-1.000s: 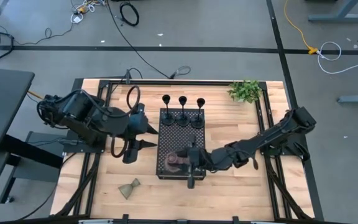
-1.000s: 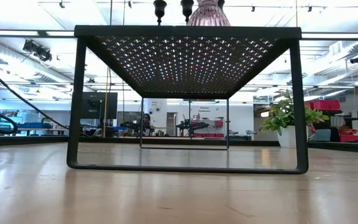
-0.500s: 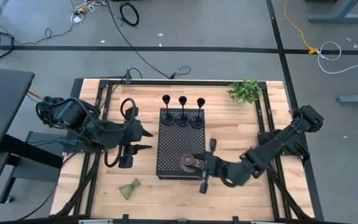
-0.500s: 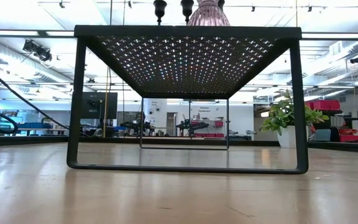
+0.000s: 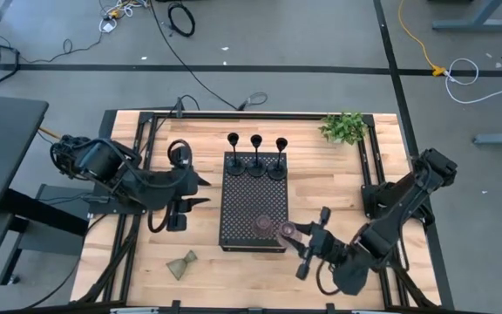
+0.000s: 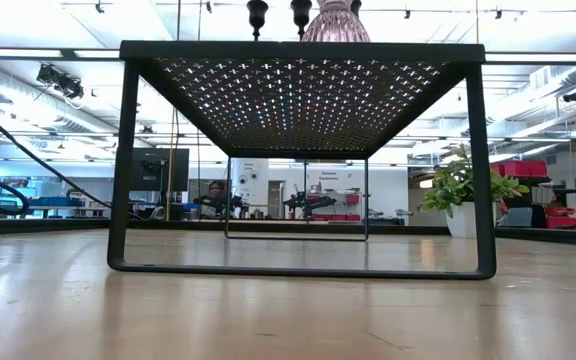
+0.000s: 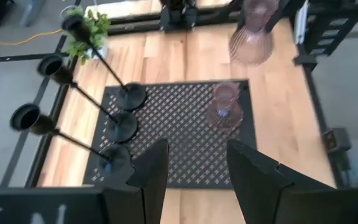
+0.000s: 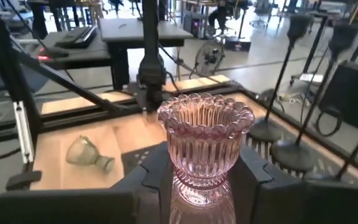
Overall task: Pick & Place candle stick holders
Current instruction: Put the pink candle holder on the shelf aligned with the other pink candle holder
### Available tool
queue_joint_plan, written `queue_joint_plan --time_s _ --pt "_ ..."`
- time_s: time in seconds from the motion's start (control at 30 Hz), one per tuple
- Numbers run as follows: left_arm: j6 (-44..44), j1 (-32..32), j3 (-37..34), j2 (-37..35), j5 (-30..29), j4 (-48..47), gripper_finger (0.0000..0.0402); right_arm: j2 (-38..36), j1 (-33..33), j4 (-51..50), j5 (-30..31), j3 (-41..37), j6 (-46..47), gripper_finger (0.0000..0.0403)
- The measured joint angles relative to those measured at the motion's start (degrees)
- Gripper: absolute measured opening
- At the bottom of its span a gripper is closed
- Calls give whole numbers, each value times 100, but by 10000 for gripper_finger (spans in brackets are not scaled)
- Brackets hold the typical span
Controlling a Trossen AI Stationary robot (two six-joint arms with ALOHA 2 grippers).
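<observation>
Three slim black holders (image 5: 256, 157) stand along the far end of the black perforated tray (image 5: 244, 199). One pink glass holder (image 5: 264, 226) stands on the tray's near end and also shows in the left wrist view (image 7: 224, 107). My right gripper (image 5: 294, 236) is shut on the second pink glass holder (image 8: 205, 140), just off the tray's near right corner. The olive-green holder (image 5: 181, 263) lies on its side on the table at the near left. My left gripper (image 5: 200, 193) is open and empty, left of the tray. My right gripper pinches the pink glass holder's lower part (image 8: 201, 190) between its two fingers, below the fluted cup. The fingers come about level from the table's near right side. The holder stands upright in the hold, cup up, lifted clear of the tray.
A small leafy plant (image 5: 344, 127) stands at the table's far right. Dark frame rails (image 5: 144, 148) run along the table's left and right sides. Bare wood lies to the right of the tray (image 5: 329, 183) and along the near edge.
My right gripper has drawn back from over the tray's near end toward the table's near right, carrying one pink glass holder clear of the tray; the other pink holder has stayed on the tray. My left gripper has drawn back a little toward the table's left edge.
</observation>
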Motion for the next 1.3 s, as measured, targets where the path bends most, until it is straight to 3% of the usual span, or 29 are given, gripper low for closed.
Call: queue_joint_plan --time_s 0.2,0.43,0.77,1.03,1.17,1.3 --pt "28 -37 -726 -124 -226 202 165 15 76 -28 247 -374 781 98" --pt "-271 -25 -2552 -946 -470 1026 165 8 -51 102 -5 -618 1194 98" --pt "-424 -42 -5095 -2498 -60 2911 165 8 -290 229 -236 -1045 1860 98" --pt "-654 -55 -6516 -3083 11 3761 165 10 -471 1828 -482 -1896 1602 98" --pt "-801 -93 -6950 -3244 32 4122 165 10 -663 2694 -692 -2157 1046 98" --pt "-1021 -170 -7195 -3300 21 4174 165 8 -837 2857 -922 -2292 901 98"
